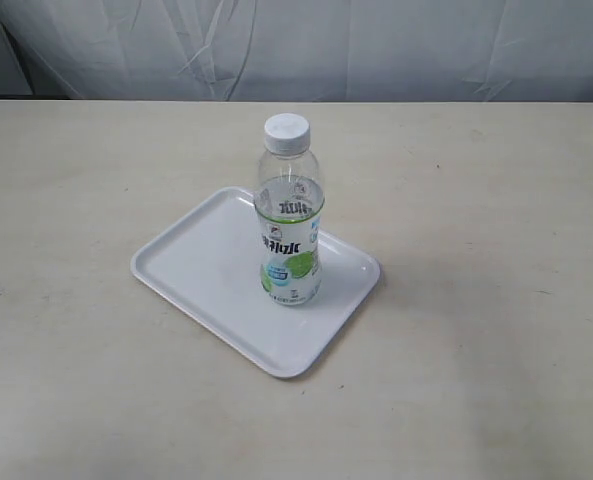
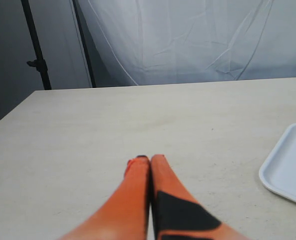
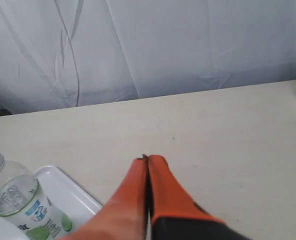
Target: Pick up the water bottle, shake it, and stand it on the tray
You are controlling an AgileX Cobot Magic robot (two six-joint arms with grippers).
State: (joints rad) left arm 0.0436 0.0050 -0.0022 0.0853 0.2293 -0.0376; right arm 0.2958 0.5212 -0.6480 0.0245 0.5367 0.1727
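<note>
A water bottle (image 1: 290, 225) stands upright on a white tray (image 1: 191, 265) near the middle of a pale beige surface (image 1: 496, 340), as the exterior view shows; its base rests inside the low rim, at about 3 o'clock from the tray's centre, with a broad stretch of bare tray at its 9 o'clock; the white screw cap (image 1: 286, 132) is on, and the white, green and blue label (image 1: 289, 262) with dark lettering faces the camera; the tray lies skewed to the surface's edges, 1 rounded corner pointing to 6 o'clock; a creased white cloth backdrop (image 1: 376, 50) hangs beyond the surface at 12 o'clock.

In the left wrist view the left claw (image 2: 150, 159) has its 2 orange fingers pressed together with nothing between them, above bare surface; a corner of the tray (image 2: 287, 160) shows well apart from it, and a dark stand (image 2: 35, 45) rises beside the backdrop.

In the right wrist view the right claw (image 3: 148, 160) is likewise pressed together and grips nothing; the water bottle (image 3: 18, 205) and a piece of the tray (image 3: 70, 192) show near it, apart from the fingers; neither claw touches the surface.
</note>
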